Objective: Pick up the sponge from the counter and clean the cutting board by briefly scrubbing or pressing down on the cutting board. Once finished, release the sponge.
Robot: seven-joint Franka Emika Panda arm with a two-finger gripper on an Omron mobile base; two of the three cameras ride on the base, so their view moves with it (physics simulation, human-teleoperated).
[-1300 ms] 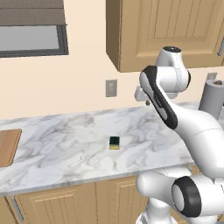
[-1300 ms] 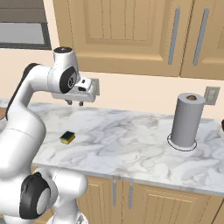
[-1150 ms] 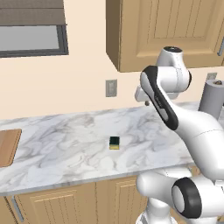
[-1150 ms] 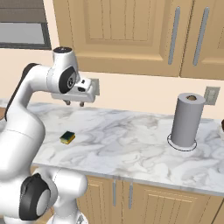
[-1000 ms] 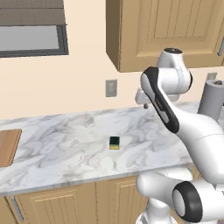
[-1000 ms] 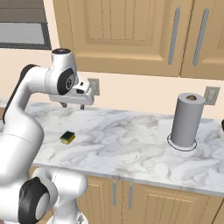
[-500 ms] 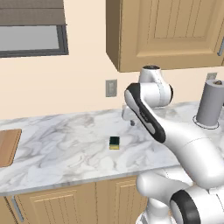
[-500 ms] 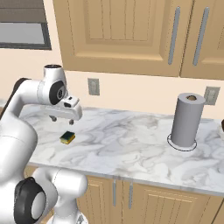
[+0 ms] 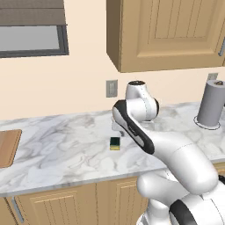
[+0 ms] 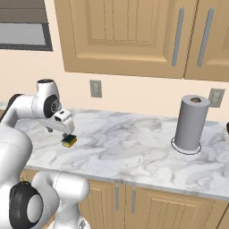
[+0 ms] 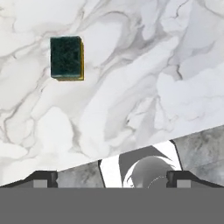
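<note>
My claw (image 10: 67,132) hangs low over the counter (image 10: 134,143), just beside the sponge (image 10: 68,141), with its fingers wide apart and holding nothing. The sponge lies flat on the marble, green face up. The cutting board (image 9: 8,147) lies far at the left end.

Sponge (image 11: 66,57): dark green top face, yellow body. Counter (image 9: 66,154): white stone with grey marbled veining. Cutting board (image 9: 8,147): light brown wood, darker rim. Cabinets (image 10: 129,36): light wood. Paper towel roll (image 10: 191,121): grey.
</note>
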